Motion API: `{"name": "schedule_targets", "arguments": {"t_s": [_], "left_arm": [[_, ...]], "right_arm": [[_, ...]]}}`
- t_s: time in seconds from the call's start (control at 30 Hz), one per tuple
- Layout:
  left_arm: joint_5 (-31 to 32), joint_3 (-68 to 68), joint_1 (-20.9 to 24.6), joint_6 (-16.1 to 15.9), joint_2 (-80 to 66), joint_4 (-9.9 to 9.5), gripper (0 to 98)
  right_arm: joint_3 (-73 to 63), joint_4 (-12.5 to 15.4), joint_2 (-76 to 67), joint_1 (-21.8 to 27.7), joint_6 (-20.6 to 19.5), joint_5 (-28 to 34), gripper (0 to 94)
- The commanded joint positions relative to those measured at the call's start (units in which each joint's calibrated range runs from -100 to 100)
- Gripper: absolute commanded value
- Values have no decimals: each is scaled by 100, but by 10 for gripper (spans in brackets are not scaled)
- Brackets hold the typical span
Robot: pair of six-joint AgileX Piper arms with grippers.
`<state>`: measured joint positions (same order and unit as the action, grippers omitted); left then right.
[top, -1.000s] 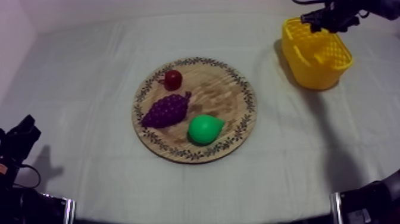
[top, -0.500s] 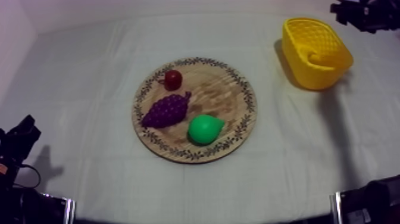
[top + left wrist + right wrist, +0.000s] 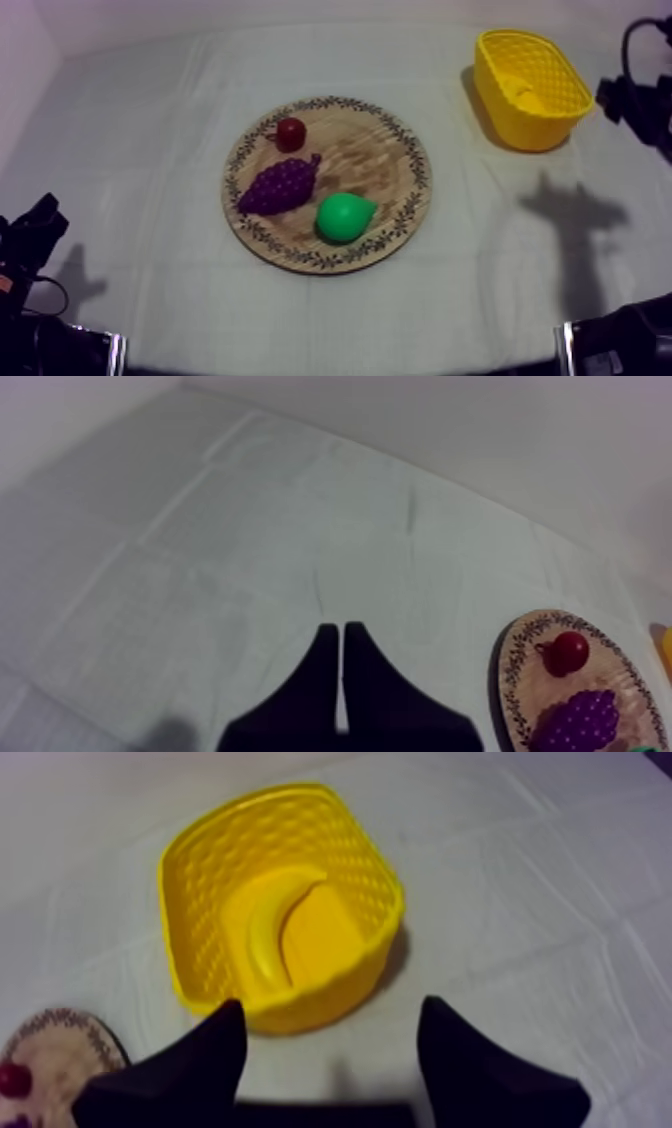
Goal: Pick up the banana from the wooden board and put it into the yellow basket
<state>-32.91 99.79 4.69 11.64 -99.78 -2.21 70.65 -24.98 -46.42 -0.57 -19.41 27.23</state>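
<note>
The right gripper (image 3: 332, 1005), over the yellow lattice basket (image 3: 200, 922) a second ago, has drawn back, fingers spread and empty.
On the grey-white clothed table (image 3: 150, 150), the round wooden board with patterned rim (image 3: 385, 150) bears a purple bunch of grapes (image 3: 280, 185), a green pear (image 3: 345, 216) and a small red fruit (image 3: 290, 133). The basket stands at its 2 o'clock with the yellow toy banana (image 3: 262, 927) inside: task judged complete. The left gripper (image 3: 340, 628), fingers pressed together, sits at 8 o'clock, obstructing nothing.
</note>
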Motion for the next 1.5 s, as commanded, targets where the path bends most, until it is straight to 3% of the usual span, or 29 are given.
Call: {"name": "schedule_targets", "arguments": {"t_s": [0.0,0.23,0.43,0.53,0.67,0.77,0.97,1.47], "left_arm": [[1,-1,-2,1,-5,3,1],[1,-1,-2,0,-5,3,1],[1,-1,-2,-1,-5,3,1],[1,-1,-2,2,-5,3,1],[1,-1,-2,0,-5,3,1],[1,-1,-2,-1,-5,3,1],[1,-1,-2,1,-5,3,1],[1,-1,-2,1,-5,3,1]], "right_arm": [[816,153,-1257,-29,531,109,508],[2010,551,-2889,-177,922,286,490],[2669,1222,-3862,-276,1560,585,428],[2806,1627,-4178,-286,1895,822,327],[2866,2147,-4547,-279,2308,1028,108],[2891,2430,-4784,-248,2557,1096,42],[2910,2565,-4916,-192,2663,1127,11],[2912,2583,-4934,-173,2832,1132,6]]}}
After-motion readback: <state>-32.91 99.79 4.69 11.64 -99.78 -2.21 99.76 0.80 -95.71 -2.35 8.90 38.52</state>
